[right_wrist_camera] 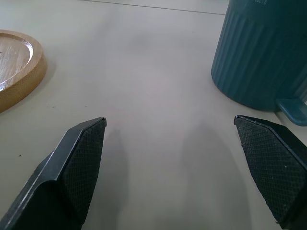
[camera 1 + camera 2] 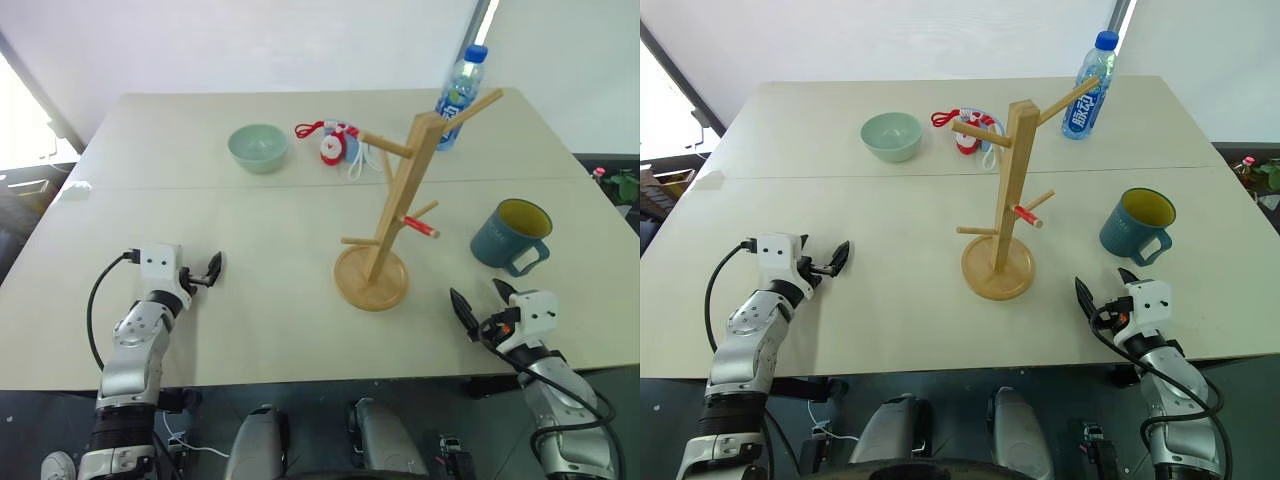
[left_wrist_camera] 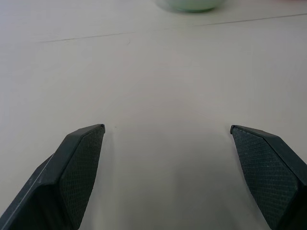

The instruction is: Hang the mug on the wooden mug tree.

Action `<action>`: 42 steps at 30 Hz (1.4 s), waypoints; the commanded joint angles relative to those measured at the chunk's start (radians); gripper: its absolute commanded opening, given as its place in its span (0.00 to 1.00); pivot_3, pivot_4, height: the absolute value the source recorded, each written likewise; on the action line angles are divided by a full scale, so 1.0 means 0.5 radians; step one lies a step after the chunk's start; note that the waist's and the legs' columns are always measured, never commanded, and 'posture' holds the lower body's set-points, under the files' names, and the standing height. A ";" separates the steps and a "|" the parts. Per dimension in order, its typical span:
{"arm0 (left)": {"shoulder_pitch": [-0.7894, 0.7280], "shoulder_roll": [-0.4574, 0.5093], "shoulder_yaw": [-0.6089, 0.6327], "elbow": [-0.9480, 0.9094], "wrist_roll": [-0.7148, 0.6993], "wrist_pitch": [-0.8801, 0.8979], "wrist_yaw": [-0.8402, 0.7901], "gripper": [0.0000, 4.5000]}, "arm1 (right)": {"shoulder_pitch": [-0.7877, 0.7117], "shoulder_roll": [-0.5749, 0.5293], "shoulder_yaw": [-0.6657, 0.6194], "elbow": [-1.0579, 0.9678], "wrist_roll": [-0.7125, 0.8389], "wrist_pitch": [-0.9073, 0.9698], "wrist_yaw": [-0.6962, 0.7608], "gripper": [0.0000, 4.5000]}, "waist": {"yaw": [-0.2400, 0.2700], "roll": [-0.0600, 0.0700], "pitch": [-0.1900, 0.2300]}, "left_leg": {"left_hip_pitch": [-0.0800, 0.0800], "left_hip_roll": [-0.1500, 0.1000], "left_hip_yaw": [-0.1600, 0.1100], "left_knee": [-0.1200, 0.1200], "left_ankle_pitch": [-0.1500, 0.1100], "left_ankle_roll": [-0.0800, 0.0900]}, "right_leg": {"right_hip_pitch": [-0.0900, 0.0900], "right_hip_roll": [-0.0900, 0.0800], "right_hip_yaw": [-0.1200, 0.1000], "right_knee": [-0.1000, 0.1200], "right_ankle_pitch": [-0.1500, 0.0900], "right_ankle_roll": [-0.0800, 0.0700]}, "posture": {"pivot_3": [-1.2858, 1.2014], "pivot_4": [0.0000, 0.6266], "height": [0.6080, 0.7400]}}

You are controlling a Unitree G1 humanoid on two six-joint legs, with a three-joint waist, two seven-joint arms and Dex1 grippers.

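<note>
Ribbing on the blue-grey mug (image 1: 261, 57) shows at the right wrist; head views add its yellow inside. It stands upright just ahead of the right tool (image 2: 483, 303). Both tools (image 2: 205, 272) released.

A beige table (image 2: 250, 230) carries the mug (image 2: 510, 236), the wooden mug tree (image 2: 385, 225), a green bowl (image 2: 258, 147), a plastic bottle (image 2: 459, 97) and a red-and-white trinket (image 2: 332, 143).

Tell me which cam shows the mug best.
Right eye view: the mug shows whole, upright, with rim, yellow interior and handle. Left eye view gives much the same. Right wrist view catches a cropped stretch of ribbed wall and a bit of handle.
</note>
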 commanded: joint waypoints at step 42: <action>0.057 0.389 -0.715 -0.945 -0.488 0.175 -1.374 1.00 | -0.192 0.077 -0.378 0.112 -0.067 -0.126 -0.633 0.98 | -0.005 0.004 -0.002 | -0.002 -0.004 0.012 -0.020 0.001 0.000 | -0.015 0.010 0.004 -0.004 -0.002 -0.003 | 0.52 0.24 1.00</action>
